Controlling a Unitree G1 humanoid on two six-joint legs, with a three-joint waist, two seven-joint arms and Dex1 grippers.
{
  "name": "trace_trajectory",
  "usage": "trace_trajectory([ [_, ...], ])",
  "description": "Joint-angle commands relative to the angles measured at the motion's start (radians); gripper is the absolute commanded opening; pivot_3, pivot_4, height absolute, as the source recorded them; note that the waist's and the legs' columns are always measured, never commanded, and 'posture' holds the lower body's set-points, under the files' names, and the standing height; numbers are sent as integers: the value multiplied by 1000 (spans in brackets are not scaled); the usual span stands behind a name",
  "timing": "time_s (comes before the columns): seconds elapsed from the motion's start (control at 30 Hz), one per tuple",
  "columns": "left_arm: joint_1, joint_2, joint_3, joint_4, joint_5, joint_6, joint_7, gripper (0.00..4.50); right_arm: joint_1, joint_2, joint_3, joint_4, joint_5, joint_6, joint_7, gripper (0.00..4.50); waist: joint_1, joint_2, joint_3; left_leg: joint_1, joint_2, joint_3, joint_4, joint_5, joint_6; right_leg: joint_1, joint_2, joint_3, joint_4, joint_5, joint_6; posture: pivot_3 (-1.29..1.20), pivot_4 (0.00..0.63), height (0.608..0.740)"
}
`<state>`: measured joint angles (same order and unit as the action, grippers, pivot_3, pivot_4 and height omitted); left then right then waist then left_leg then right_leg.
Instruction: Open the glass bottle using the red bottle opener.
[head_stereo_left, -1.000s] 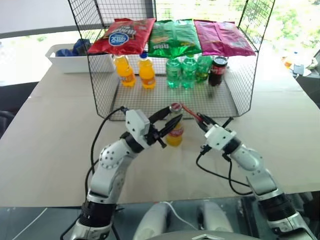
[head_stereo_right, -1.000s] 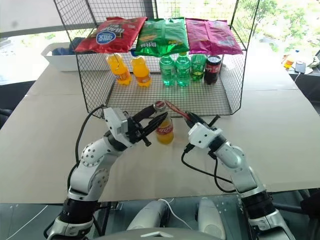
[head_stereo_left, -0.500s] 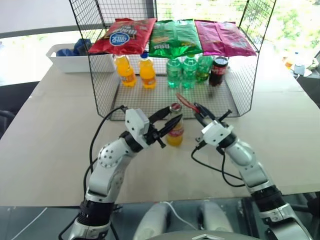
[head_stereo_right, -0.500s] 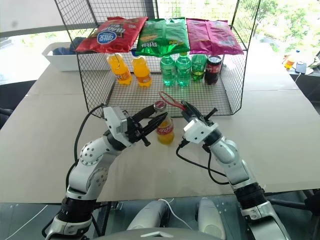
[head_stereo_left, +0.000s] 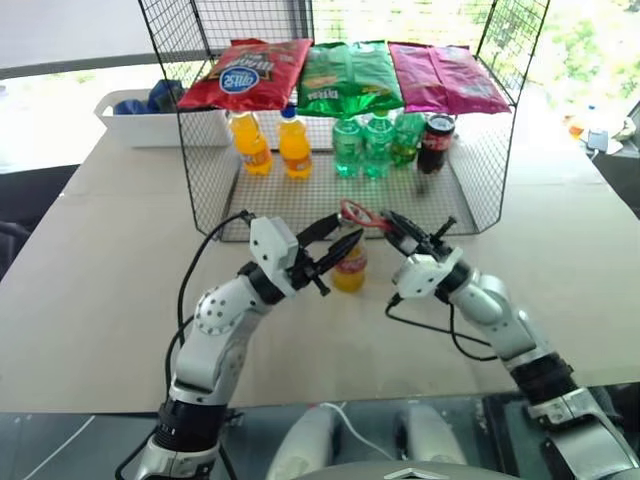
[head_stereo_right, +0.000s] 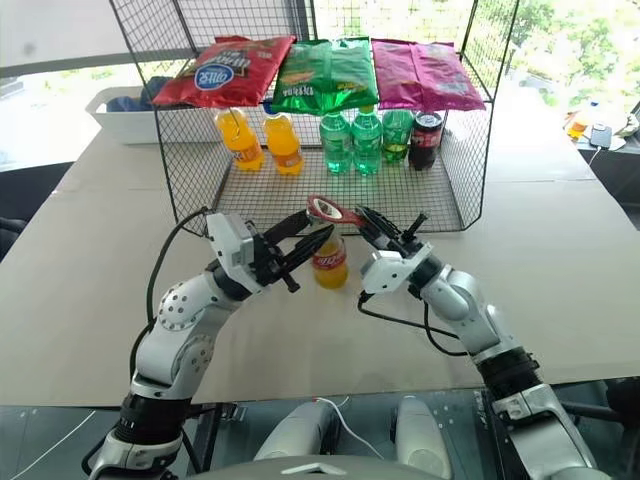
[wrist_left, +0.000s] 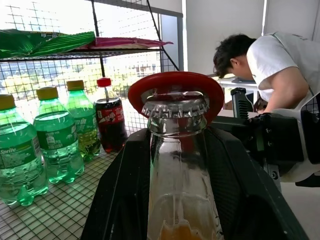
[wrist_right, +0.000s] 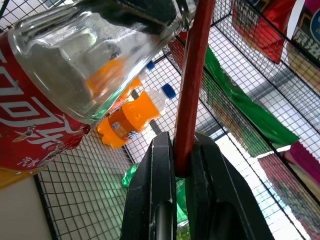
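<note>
the glass bottle (head_stereo_left: 349, 268) stands upright on the surface (head_stereo_left: 100, 290), just near of the wire rack (head_stereo_left: 200, 180). left hand (head_stereo_left: 338, 244) clamped on the bottle's neck, one finger each side, below the crown cap (wrist_left: 175, 106). right hand (wrist_right: 178, 165) pinched together on the handle of the red bottle opener (head_stereo_right: 335, 211). opener's ring head sits over the cap, apparently touching it. orange, green and dark bottles stand in the rack on the far side; a person (wrist_left: 265, 60) leans in at far right.
</note>
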<state>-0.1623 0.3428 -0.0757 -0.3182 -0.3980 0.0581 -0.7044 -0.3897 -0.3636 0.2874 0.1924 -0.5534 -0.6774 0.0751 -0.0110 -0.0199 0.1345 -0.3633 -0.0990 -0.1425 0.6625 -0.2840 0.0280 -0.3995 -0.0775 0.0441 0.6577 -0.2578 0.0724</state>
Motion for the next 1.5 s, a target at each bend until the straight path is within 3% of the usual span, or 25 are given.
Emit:
trace_trajectory([
  [0.03, -2, 2, -18, 19, 9, 14, -12, 1484, -34, 5, 58, 92, -116, -50, -88, 0, -1, 0, 0, 3, 0, 0, -1, 0, 0, 3, 0, 0, -1, 0, 0, 0, 150, 740],
  [0.27, -12, -2, -18, 28, 13, 13, -11, 1484, -82, 31, 90, 175, -149, -94, -177, 0, -3, 0, 0, 5, 1, 0, -2, 0, -1, 3, 1, 1, 0, 0, 0, 0, 150, 740],
  [0.53, -13, -7, -21, 29, 17, 12, -8, 1484, -106, -30, 103, 155, -168, -137, -168, 0, -2, 0, 0, 5, 1, 1, -3, 0, -1, 3, 1, 1, 0, 0, 0, 0, 150, 740],
  [0.8, -21, -26, -26, 54, 25, 4, -11, 1484, -224, -217, 59, 103, -154, -233, -98, 0, -1, 1, 0, 4, 1, 1, -4, 0, -1, 4, 0, 1, -2, 0, 0, 0, 150, 740],
  [1.0, -20, -33, -31, 61, 27, -1, -10, 1484, -306, -284, 19, 128, -138, -250, -90, 0, 2, 2, 2, 2, 1, 0, -5, 0, 0, 3, 0, 0, -4, 0, 0, 0, 150, 740],
  [1.5, -14, -30, -30, 63, 27, -2, -8, 1484, -544, -295, -60, 84, -65, -213, -38, 0, 0, 5, 5, 1, 2, -1, -12, 0, -1, 2, 1, -1, -13, 0, 0, 0, 150, 740],
])
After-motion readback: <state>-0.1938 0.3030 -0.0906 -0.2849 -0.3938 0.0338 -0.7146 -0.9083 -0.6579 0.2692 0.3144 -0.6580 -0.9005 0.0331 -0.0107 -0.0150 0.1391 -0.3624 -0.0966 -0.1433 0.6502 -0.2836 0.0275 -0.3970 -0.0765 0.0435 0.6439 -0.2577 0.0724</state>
